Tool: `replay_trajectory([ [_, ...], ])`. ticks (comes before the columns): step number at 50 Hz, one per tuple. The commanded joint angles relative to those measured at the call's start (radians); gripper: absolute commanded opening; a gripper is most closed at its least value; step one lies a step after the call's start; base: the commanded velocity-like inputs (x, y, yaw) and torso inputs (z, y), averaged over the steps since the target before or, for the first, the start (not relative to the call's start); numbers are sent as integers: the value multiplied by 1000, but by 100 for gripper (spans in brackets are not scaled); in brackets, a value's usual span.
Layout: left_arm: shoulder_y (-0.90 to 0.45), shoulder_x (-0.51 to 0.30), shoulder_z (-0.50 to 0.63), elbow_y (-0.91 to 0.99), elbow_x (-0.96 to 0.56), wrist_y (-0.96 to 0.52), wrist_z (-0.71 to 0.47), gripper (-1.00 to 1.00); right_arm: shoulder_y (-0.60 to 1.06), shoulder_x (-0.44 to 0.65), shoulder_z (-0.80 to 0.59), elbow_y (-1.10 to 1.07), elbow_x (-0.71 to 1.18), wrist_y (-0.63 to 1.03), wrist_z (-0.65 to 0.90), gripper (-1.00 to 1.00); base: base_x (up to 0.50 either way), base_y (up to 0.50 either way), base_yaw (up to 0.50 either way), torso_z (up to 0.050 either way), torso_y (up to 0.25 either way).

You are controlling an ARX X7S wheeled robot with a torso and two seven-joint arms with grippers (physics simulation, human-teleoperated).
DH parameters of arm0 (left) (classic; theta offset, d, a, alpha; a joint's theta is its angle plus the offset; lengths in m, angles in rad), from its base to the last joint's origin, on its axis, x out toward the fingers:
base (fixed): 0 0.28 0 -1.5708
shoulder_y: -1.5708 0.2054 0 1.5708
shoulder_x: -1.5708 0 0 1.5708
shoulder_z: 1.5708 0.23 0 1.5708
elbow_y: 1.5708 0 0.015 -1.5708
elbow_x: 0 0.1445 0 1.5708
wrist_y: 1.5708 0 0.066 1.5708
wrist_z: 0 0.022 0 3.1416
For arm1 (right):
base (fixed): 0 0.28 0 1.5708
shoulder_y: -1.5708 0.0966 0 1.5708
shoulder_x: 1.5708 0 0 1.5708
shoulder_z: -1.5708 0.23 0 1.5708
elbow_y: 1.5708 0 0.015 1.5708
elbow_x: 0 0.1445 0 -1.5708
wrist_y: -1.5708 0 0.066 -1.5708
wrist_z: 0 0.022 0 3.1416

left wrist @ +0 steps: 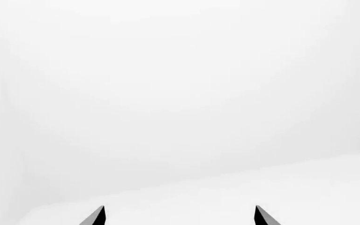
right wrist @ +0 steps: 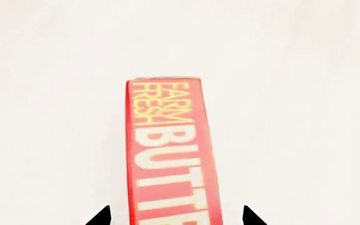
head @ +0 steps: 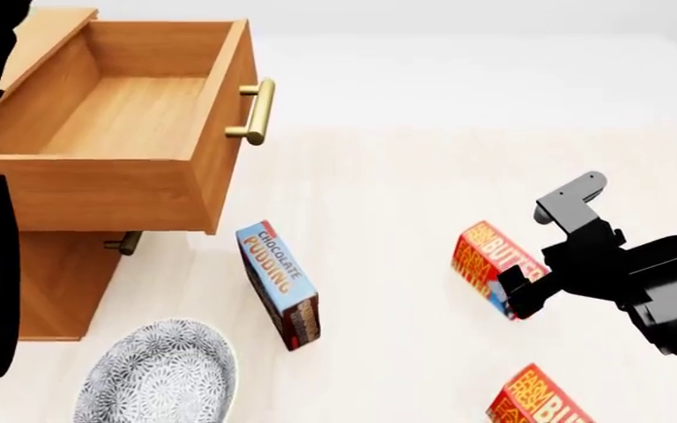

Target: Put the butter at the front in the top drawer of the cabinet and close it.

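The head view looks steeply down from above onto a pale floor, taking in the open top drawer (head: 115, 123) of the cabinet (head: 50, 282) at its left, a chocolate pudding box (head: 278, 284), a patterned bowl (head: 162, 374) and two butter cartons. The right wrist view sits close behind the right gripper (right wrist: 175, 216), facing along its fingertips (only the dark tips show) at the butter (right wrist: 170, 154) from very near; the same carton (head: 492, 264) and gripper (head: 524, 295) appear in the head view, so those two share that spot. The left wrist view looks past the left gripper (left wrist: 180, 216) at blank white surroundings, sharing nothing recognisable with the others
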Motion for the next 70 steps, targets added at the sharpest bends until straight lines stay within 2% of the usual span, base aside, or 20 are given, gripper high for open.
replay_trajectory([
  [1,2,5,3,-22,1,18,0,100,-9,4,6,-7,6,1,5,100,0,0,0,0,-100],
  [13,16,-18,-13,75,-24,-66,-12,100,-7,3,4,-6,6,2,6,100,0,0,0,0,-71],
  [28,16,-28,-21,110,-36,-100,-19,100,-30,9,11,-8,11,-2,17,100,0,0,0,0,0],
  [45,6,3,-2,-28,-12,18,-6,100,-35,-5,8,23,9,-19,21,100,0,0,0,0,0],
  [69,24,-7,-6,6,-24,-3,-13,100,-48,-5,14,40,11,-18,36,100,0,0,0,0,0],
  [70,24,-7,-6,8,-24,-5,-14,100,-49,-4,15,37,12,-17,36,-100,0,0,0,0,0],
])
